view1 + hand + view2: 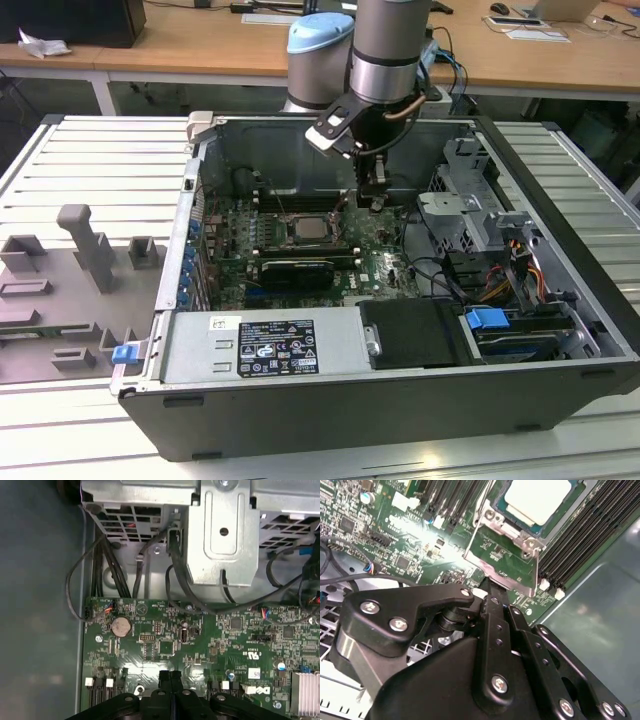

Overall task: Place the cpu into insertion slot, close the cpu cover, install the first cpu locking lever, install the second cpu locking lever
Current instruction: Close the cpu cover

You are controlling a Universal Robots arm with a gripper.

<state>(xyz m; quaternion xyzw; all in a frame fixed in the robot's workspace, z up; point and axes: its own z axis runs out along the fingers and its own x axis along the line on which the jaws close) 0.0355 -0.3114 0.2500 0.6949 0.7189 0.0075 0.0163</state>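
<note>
The cpu point(312, 229) lies flat in the insertion slot point(296, 238) on the green board, and its pale silver top point(537, 500) is uncovered. The cpu cover point(532, 562), a thin metal frame, stands tilted up from the socket's edge, with green board showing through its window. A thin lever rod point(481, 515) rises beside it. My gripper point(372, 203) hangs just to the exterior view's right of the socket. It is shut, its black fingertips point(492, 592) pressed together at the cover's free edge with nothing between them. The gripper point(170, 674) is low over the board.
Black memory slots point(580, 545) flank the socket. A long black expansion card point(295, 270) lies nearer the camera. A metal drive cage point(470, 215) and black cables point(175, 575) crowd the exterior view's right. A coin battery point(120, 626) sits on the board. Case walls point(190, 230) enclose everything.
</note>
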